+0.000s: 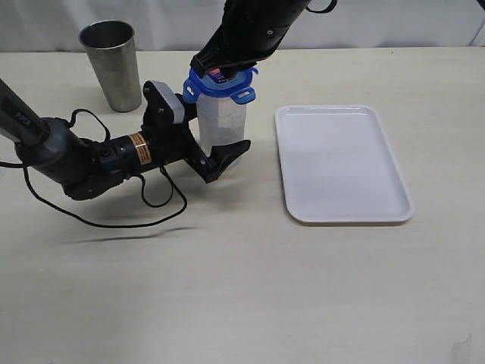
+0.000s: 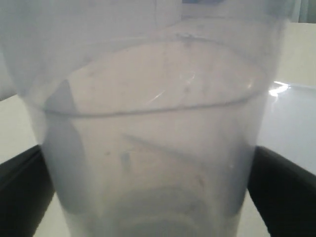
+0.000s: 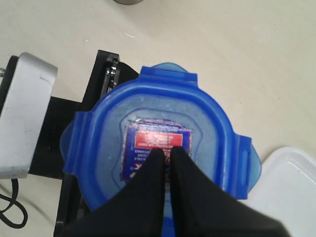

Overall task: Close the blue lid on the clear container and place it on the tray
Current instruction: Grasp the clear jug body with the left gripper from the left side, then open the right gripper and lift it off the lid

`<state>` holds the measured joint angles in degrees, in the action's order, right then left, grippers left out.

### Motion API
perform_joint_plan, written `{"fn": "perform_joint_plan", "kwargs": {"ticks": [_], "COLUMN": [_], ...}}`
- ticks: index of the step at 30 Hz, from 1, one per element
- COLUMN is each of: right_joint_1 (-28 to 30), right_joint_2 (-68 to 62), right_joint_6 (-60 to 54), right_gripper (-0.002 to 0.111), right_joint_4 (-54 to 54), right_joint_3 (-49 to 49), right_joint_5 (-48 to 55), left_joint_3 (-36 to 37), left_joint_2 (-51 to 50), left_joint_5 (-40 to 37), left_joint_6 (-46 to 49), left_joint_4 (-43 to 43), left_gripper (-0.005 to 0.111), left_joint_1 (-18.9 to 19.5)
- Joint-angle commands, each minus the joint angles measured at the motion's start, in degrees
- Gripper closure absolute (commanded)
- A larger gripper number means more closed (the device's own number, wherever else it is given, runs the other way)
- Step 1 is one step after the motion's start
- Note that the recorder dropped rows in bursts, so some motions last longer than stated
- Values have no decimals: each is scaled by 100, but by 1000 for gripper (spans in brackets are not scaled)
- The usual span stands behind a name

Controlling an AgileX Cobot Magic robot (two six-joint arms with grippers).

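Observation:
The clear container [image 1: 221,121] stands on the table just left of the tray [image 1: 341,163]. My left gripper [image 1: 214,133] lies low beside it, its jaws standing wide on either side of the container's lower walls. In the left wrist view the clear container [image 2: 148,148] fills the picture, a black finger [image 2: 24,187] at each side. The blue lid [image 1: 220,82] rests on the container's rim, its tabs sticking out. My right gripper [image 3: 168,150] is shut, its tips pressed down on the label in the middle of the blue lid [image 3: 98,148].
A grey steel cup [image 1: 114,64] stands at the back left. The left arm's black cable [image 1: 151,205] loops over the table in front of it. The white tray [image 3: 291,182] lies close to the right of the container.

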<state>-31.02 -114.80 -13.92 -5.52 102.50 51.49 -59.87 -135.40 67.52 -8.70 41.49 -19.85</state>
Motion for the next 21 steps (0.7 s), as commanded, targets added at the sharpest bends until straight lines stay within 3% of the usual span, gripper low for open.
{"fn": "perform_joint_plan", "kwargs": {"ticks": [1,17,19,21], "right_joint_1": [26,26,26,26], "right_joint_2": [-31,-31,-31,-31], "right_joint_6": [14,14,14,14], "right_gripper": [104,104,104,104], "right_joint_4": [20,20,20,20], "right_joint_3": [10,10,10,10], "right_joint_5": [124,124,124,124], "left_joint_3": [-44,-177,-177,-177], "left_joint_2": [0,0,0,0], "left_joint_5": [222,244,244,244], "left_joint_6": [-15,-81,-81,-81], "left_joint_4": [-45,-65,-65,-65], "left_gripper": [11,12,17,29], "left_joint_1": [-17,-17,-17,-17]}}
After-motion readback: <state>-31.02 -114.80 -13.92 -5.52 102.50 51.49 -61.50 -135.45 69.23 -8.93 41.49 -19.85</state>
